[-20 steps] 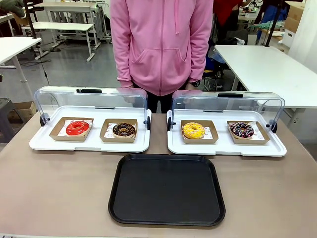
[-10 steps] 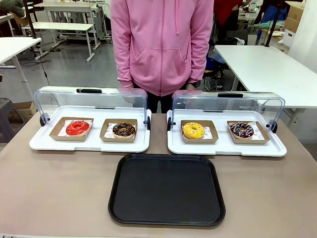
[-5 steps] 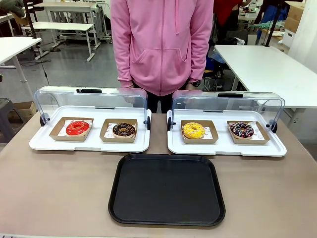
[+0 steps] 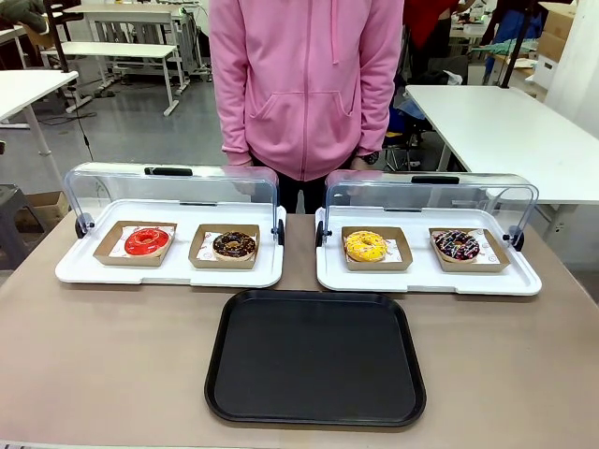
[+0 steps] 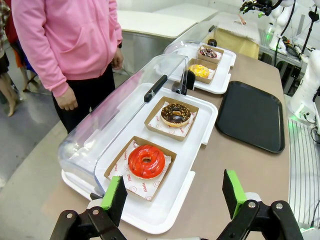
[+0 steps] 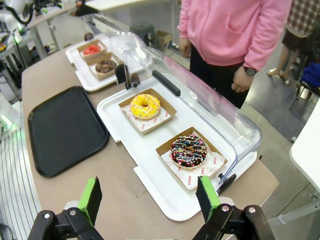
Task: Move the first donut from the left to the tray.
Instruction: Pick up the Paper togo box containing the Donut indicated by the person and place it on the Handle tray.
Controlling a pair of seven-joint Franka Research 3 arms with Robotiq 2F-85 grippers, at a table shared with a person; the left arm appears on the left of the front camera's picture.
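The red-glazed donut (image 4: 147, 241) sits in its brown cardboard holder at the left end of the left white tray; it lies close ahead in the left wrist view, red donut (image 5: 146, 161), and far off in the right wrist view, red donut (image 6: 91, 49). The black tray (image 4: 316, 356) lies empty at the table's near middle, also seen as black tray (image 5: 252, 114) and black tray (image 6: 65, 128). My left gripper (image 5: 175, 192) hangs open above the table, short of the donut. My right gripper (image 6: 148, 196) is open and held high, short of the right white tray.
A chocolate donut (image 4: 234, 245) shares the left white tray (image 4: 168, 273). A yellow donut (image 4: 365, 246) and a sprinkled chocolate donut (image 4: 457, 245) sit in the right white tray (image 4: 426, 279). Both clear lids are raised. A person in a pink hoodie (image 4: 304, 84) stands behind.
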